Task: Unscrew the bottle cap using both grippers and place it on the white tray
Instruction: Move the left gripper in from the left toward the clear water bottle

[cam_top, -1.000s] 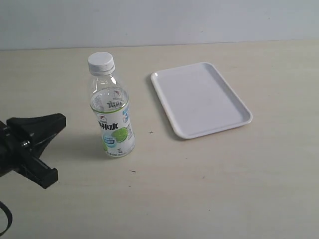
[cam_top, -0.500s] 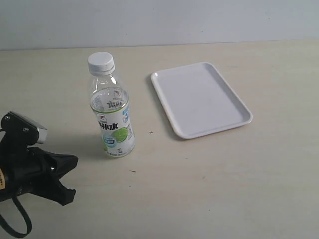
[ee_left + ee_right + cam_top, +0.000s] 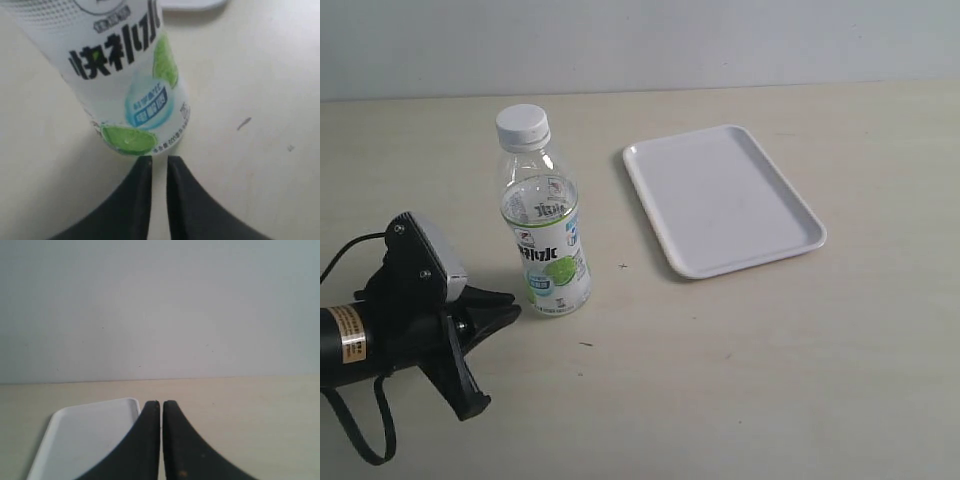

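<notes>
The bottle point(image 3: 548, 240) stands upright on the table with the white bottle cap point(image 3: 522, 124) screwed on its neck. My left gripper point(image 3: 510, 303) lies low at the left, its tips just short of the bottle's base. In the left wrist view the left gripper point(image 3: 159, 160) has its jaws parted by a narrow gap, nothing between them, pointing at the bottle point(image 3: 125, 75). The white tray point(image 3: 720, 200) lies empty to the bottle's right. My right gripper point(image 3: 161, 402) is shut on nothing, held high above the table. It does not show in the exterior view.
The black left arm with an orange label point(image 3: 355, 345) and a cable lies along the table's front left. A pale wall point(image 3: 640, 40) rises behind the table's far edge. A corner of the tray point(image 3: 195, 4) shows beyond the bottle in the left wrist view.
The left gripper has swung round and moved right, up to the bottle's base. Its jaws have parted slightly. Bottle, cap and tray have not moved.
</notes>
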{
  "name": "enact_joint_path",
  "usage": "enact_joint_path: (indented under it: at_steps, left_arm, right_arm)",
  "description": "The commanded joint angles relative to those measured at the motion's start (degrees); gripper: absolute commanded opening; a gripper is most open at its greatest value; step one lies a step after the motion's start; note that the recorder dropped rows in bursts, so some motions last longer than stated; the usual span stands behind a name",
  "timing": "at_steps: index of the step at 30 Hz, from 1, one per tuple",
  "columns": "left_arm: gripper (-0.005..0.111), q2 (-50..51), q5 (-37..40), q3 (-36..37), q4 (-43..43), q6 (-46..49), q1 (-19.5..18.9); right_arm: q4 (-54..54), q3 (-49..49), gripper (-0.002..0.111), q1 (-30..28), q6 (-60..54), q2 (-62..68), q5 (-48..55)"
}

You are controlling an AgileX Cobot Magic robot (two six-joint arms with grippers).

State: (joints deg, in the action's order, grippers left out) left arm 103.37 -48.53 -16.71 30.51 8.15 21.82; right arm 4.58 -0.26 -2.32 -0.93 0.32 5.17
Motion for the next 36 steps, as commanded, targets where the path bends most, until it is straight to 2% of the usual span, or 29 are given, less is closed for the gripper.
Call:
enact_joint_path:
  at_steps: [1,3,5,9,11,18,25,36]
  left_arm:
    - [0.016,0.4,-0.8,-0.1,0.5,0.8,-0.1]
    - [0.024,0.4,-1.0,-0.1,-0.8,0.8,-0.1]
    - [0.038,0.4,-1.8,-0.1,-1.4,0.5,-0.1]
    - [0.071,0.6,-4.2,-0.1,-1.4,-2.3,-0.1]
    - [0.079,0.9,-5.4,-0.1,-1.4,-2.9,-0.1]
    - [0.08,3.6,-6.0,-2.3,-6.2,-3.2,-0.1]
    - [0.08,4.3,-6.7,-4.8,-1.0,-7.5,-0.1]
    - [0.08,4.3,-9.9,-5.6,-0.6,-9.0,0.0]
  right_arm:
    - [-0.1,0.3,0.003,-0.3,-0.3,-0.3,-0.6]
    - [-0.1,0.3,0.003,-0.3,-0.3,-0.3,-0.6]
    - [-0.2,0.3,0.003,-0.3,-0.3,-0.3,-0.6]
    - [-0.2,0.3,0.003,-0.3,-0.3,-0.3,-0.6]
    - [-0.2,0.3,0.003,-0.3,-0.3,-0.3,-0.6]
    - [-0.2,0.3,0.003,-0.3,-0.3,-0.3,-0.6]
    - [0.2,0.3,0.003,-0.3,-0.3,-0.3,-0.6]
    - [0.2,0.3,0.003,-0.3,-0.3,-0.3,-0.6]
